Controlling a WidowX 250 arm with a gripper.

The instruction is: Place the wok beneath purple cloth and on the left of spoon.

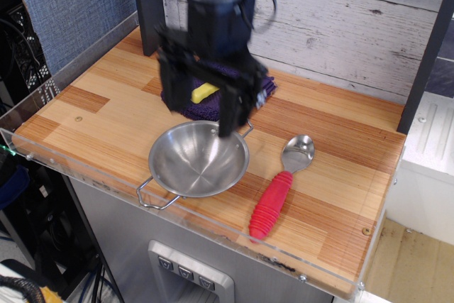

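The shiny steel wok [198, 160] rests flat on the wooden table near its front edge, one wire handle pointing front-left. The purple cloth [259, 89] lies directly behind it, mostly hidden by my arm. The spoon [281, 188], with its red ribbed handle and metal bowl, lies just right of the wok. My gripper [201, 113] hangs open above the wok's back rim and the cloth's front edge, holding nothing; its two fingers are spread wide apart.
A small yellow block [204, 92] sits on the cloth between my fingers. A clear acrylic lip [85, 175] runs along the table's front and left edges. A dark post [147, 5] stands at the back left, against the plank wall.
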